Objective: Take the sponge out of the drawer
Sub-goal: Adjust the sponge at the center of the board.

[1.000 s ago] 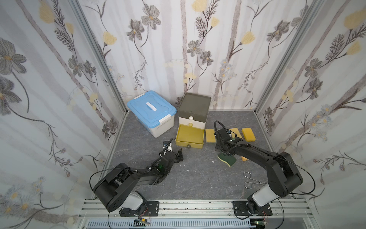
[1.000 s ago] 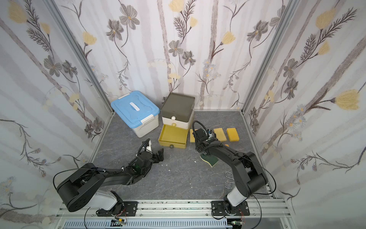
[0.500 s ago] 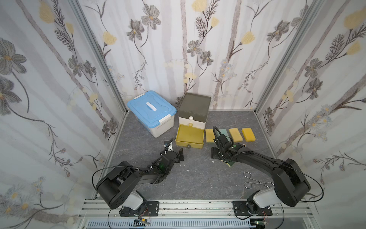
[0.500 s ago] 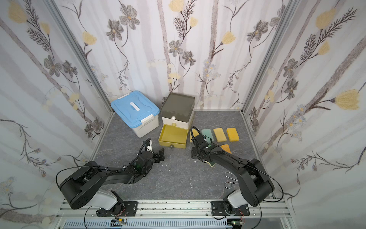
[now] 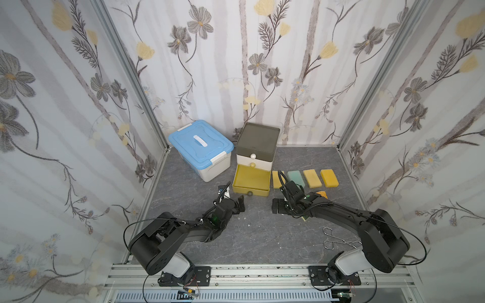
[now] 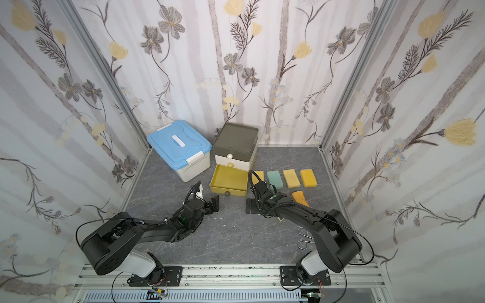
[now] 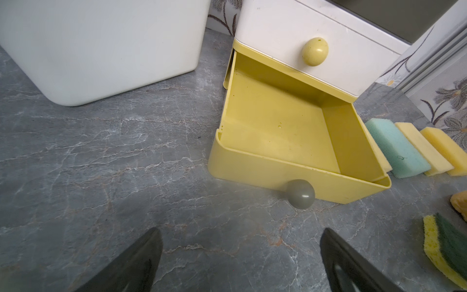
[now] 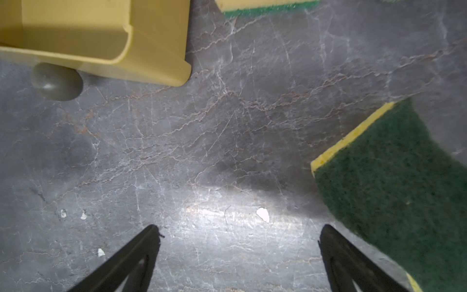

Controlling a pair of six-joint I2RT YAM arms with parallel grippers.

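Note:
The yellow bottom drawer [image 5: 252,181] [image 7: 278,126] stands pulled out, and nothing lies inside it. A green-and-yellow sponge [image 8: 394,182] [image 7: 444,247] lies flat on the grey floor to the right of the drawer, green side up. In both top views my right forearm hides most of it. My right gripper [image 5: 278,206] [image 8: 238,240] is open over bare floor in front of the drawer's right corner, apart from the sponge. My left gripper [image 5: 235,200] [image 7: 240,242] is open low over the floor, facing the drawer's grey knob [image 7: 300,193].
Four sponges [image 5: 296,178] lie in a row right of the drawer, and an orange one [image 5: 322,194] lies in front of them. The drawer unit [image 5: 258,144] and a blue-lidded box [image 5: 200,147] stand at the back. Metal tongs [image 5: 338,240] lie near the right arm's base.
My right gripper has opened, leaving the green sponge on the floor, and has moved left and toward the front, away from the sponge row. The left arm has stayed put.

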